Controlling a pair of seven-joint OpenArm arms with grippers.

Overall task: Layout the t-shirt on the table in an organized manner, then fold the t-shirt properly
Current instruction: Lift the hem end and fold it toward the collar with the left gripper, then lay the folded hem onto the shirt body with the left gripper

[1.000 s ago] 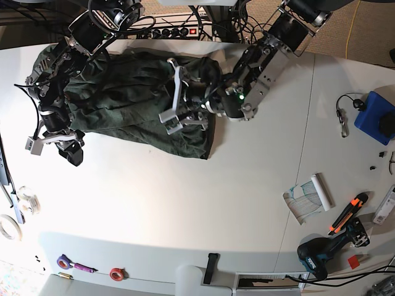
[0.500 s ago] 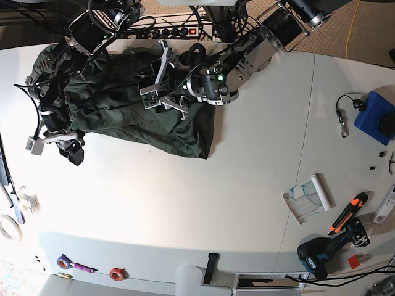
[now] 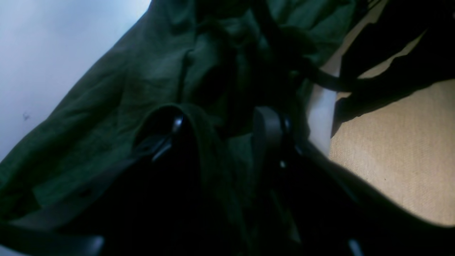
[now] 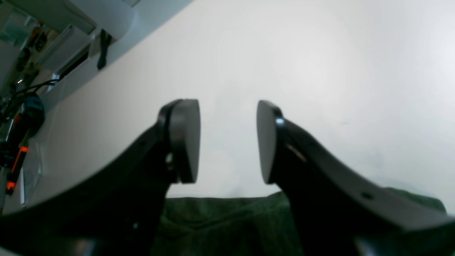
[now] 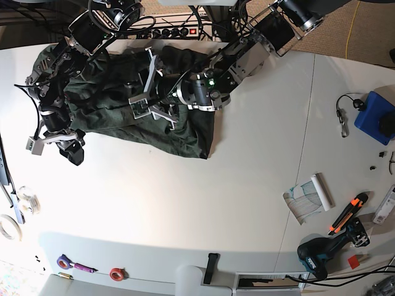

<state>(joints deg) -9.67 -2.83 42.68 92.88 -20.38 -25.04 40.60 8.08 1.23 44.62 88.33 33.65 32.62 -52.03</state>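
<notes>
The dark green t-shirt (image 5: 105,114) lies crumpled at the table's back left, its lower corner reaching toward the middle. My left gripper (image 5: 143,86) is well above the shirt's middle. In the left wrist view it (image 3: 220,124) stands open, a fold of shirt (image 3: 142,71) draped over one finger (image 3: 177,124) and dark cloth in the gap. My right gripper (image 5: 55,143) sits at the shirt's left front edge. In the right wrist view it (image 4: 227,142) is open over bare table, with the shirt's hem (image 4: 220,220) just behind the fingers.
A power strip (image 5: 179,29) and cables run behind the shirt. At the right are a blue box (image 5: 376,117), a paper roll (image 5: 311,197), an orange cutter (image 5: 349,213) and a drill (image 5: 324,253). Tape rolls (image 5: 9,227) sit at the left edge. Tan floor (image 3: 391,160) shows past the table's back edge.
My left arm has swept leftward across the shirt, from its right part to its middle. The shirt's outline has barely shifted. The right arm has stayed put.
</notes>
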